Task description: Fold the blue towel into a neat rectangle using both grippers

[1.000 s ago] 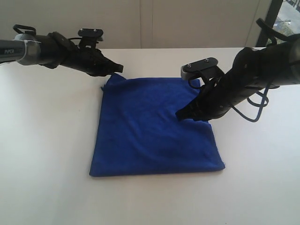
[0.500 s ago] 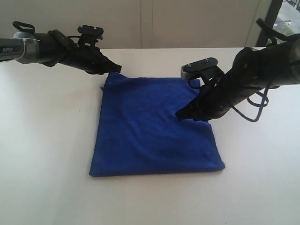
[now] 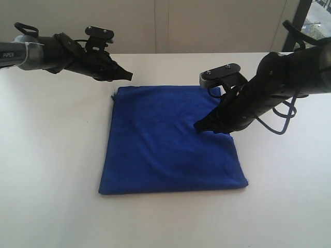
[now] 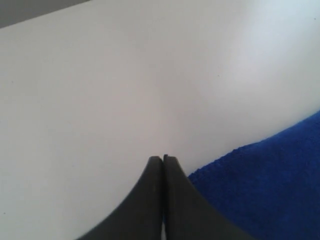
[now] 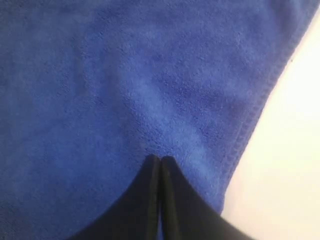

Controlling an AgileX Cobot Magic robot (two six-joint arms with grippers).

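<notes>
The left gripper (image 4: 163,159) has its jaws pressed flat together with nothing between them. In the left wrist view its tips hang over bare white table (image 4: 100,90), with the hemmed edge of the blue towel (image 4: 260,190) just beside them and clear of them. The right gripper (image 5: 160,159) is likewise closed tight. No cloth shows pinched in the seam between its fingers, which point down at the towel's surface close to its right-hand hem, though I cannot tell whether they press on it. In the exterior view the left gripper (image 3: 128,75) has drawn back up and away from the far left corner. A second ago that corner stood up in a small peak at the fingertips, and now it lies flat with the rest. The right gripper (image 3: 197,126) has not shifted over that second. The blue towel (image 3: 170,139) rests spread in the middle of the table (image 3: 51,155) as a nearly square, slightly tapered shape with fairly even edges. To my eye the corner has been let go and laid down, so this fold looks finished. If a narrower rectangle is wanted, both arms would need fresh grips on an edge, and the towel's soft pile could drag as they take hold.
</notes>
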